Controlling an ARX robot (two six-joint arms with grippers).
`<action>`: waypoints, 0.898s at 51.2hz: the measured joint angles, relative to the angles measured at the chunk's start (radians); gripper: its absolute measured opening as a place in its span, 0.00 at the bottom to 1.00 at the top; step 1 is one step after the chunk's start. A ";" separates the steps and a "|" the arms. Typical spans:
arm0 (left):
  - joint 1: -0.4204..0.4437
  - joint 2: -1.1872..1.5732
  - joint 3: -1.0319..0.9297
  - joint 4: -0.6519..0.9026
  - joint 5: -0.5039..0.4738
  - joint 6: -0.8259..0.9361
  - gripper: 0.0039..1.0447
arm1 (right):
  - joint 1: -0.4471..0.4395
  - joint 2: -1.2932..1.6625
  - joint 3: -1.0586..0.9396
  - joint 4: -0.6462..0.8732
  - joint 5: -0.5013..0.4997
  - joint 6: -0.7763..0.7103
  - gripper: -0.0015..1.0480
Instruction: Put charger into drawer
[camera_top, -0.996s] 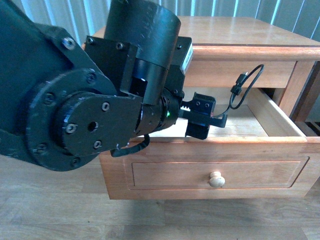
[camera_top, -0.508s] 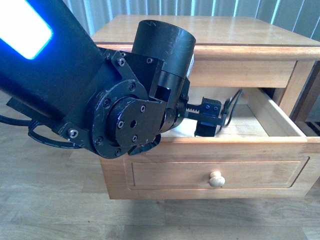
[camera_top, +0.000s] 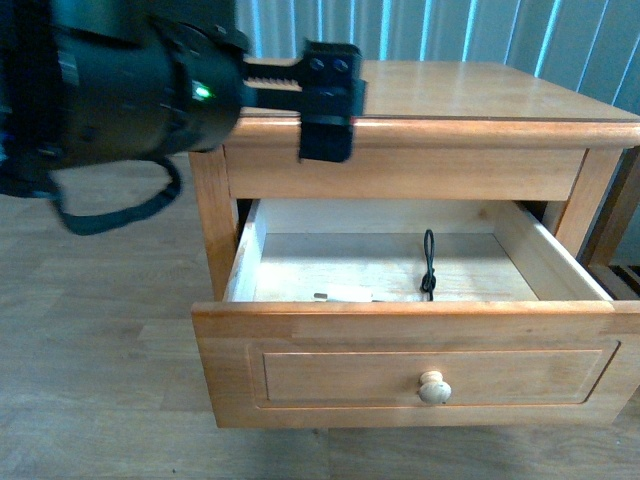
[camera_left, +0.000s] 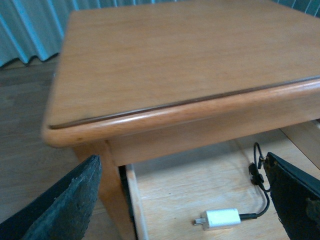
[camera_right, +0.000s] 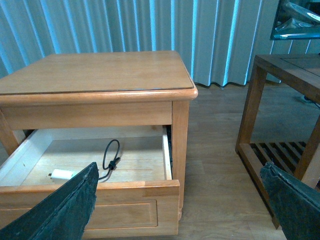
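Honey-coloured wood sits closest to you in the front view: the drawer (camera_top: 300, 375) stands pulled well out of the bedside table (camera_top: 470, 90), its recessed front panel facing you with one round pale knob (camera_top: 434, 386) near the middle. Just behind that front wall, on the drawer's pale floor, lies the charger (camera_top: 345, 294). You see its white block lying flat, left of the middle, with the prongs pointing toward the drawer's left wall. Its thin black cable (camera_top: 428, 265) lies to the right of the block and loops toward the back. The charger is clear of both grippers. Your left gripper (camera_left: 180, 205) hangs up by the rounded front edge of the table top, left of the middle and well above the charger, its fingers (camera_left: 65, 205) spread wide with nothing between them. Your right gripper (camera_right: 177, 205) does not show in the front view. Its own wrist camera shows its two fingers set wide apart as well, holding nothing, with the whole bedside table and the open drawer in sight beyond them. Farther off, to the right of the bedside table, stands a darker wooden side table (camera_right: 250, 100) with a slatted lower shelf. Wood-plank floor (camera_right: 215, 130) runs between the two tables, and a pleated blue-white curtain (camera_right: 150, 25) hangs at the very back.
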 joint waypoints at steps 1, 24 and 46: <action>0.009 -0.029 -0.019 -0.002 0.002 0.003 0.95 | 0.000 0.000 0.000 0.000 0.000 0.000 0.92; 0.324 -0.848 -0.431 -0.325 0.148 0.009 0.95 | 0.000 0.000 0.000 0.000 0.000 0.000 0.92; 0.792 -1.415 -0.672 -0.723 0.428 -0.092 0.95 | 0.000 0.000 0.000 0.000 0.000 0.000 0.92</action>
